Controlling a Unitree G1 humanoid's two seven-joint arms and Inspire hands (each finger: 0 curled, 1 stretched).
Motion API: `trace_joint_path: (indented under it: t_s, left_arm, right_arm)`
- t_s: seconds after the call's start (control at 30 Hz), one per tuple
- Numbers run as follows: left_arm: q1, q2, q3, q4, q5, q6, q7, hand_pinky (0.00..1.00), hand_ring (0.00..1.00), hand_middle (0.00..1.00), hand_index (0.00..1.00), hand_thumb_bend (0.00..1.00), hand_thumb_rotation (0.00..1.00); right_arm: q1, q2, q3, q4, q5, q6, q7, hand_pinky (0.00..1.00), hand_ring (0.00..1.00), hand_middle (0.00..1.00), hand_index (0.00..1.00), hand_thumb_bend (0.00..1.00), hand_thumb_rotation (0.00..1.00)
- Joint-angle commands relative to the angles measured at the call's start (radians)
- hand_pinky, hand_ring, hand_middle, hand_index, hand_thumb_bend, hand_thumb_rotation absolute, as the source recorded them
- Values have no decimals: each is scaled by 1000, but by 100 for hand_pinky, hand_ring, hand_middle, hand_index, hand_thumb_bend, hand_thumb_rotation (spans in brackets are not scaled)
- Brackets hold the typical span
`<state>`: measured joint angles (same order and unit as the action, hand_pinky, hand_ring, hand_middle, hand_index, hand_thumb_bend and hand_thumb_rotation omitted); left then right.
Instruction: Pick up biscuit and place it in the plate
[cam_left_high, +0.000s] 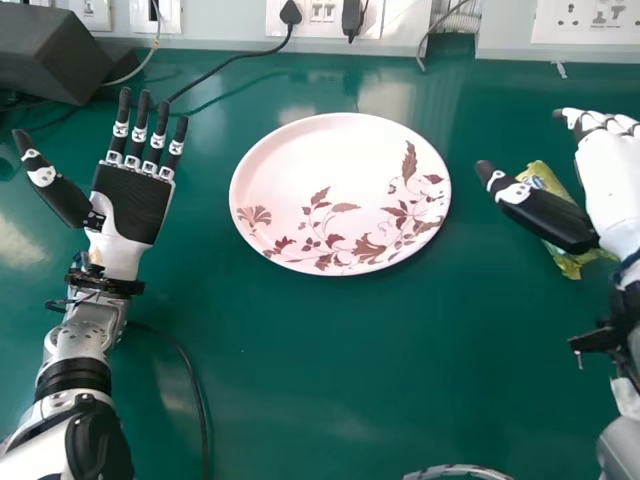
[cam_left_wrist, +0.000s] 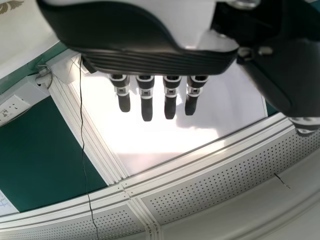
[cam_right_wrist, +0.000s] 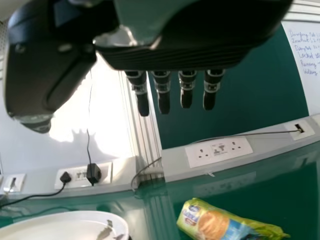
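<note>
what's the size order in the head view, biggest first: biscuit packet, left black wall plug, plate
1. Plate
2. Biscuit packet, partly hidden by the right hand
3. Left black wall plug

Dark box (cam_left_high: 50, 52), at the rear left of the green bench (cam_left_high: 300, 400); black plug (cam_left_high: 290, 13), seated in the wall socket panel (cam_left_high: 322, 14), its cable trailing leftward.

Standing Open on Both Sides

The left robot hand (cam_left_high: 134, 205) is showing its dark palm, its straight fingers pointing forward, its thumb spreading outward. The right robot hand (cam_left_high: 612, 185) is extending straight fingers, its thumb pointing inward.
</note>
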<state>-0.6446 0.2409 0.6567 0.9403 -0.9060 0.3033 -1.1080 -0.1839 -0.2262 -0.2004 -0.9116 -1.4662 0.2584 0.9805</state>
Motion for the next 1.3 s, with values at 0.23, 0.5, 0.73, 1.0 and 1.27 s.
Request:
trace_joint_path:
  t_s: [0.23,0.5,0.73,1.0,1.27]
  left_arm:
    - [84,-76,8,46,-1,13,-14,100,95,100,100,100,79]
    - [83,-83,8,51,-1,2,-33,100,95,100,100,100,80]
    - [95,-94,7,36,-2,1,-22,100,95,100,100,100,78]
    - [128,-121,0,-23,-8,5,-20,100,95,100,100,100,78]
    - [139,-131,0,-56,-15,19,-14,100,94,99,100,100,79]
  right_arm:
    - [-31,-27,-16,40,-20,-13,35,96,100,100,99,89,74]
    - [-42,-54,-24,89,-22,-17,37,99,100,100,98,89,74]
    - [-38,-76,-34,106,-12,-12,44,98,100,100,100,89,74]
    - [-16,-121,-62,96,25,-18,64,100,100,100,98,89,76]
    - [-16,-148,-66,133,46,-17,53,100,100,100,99,88,80]
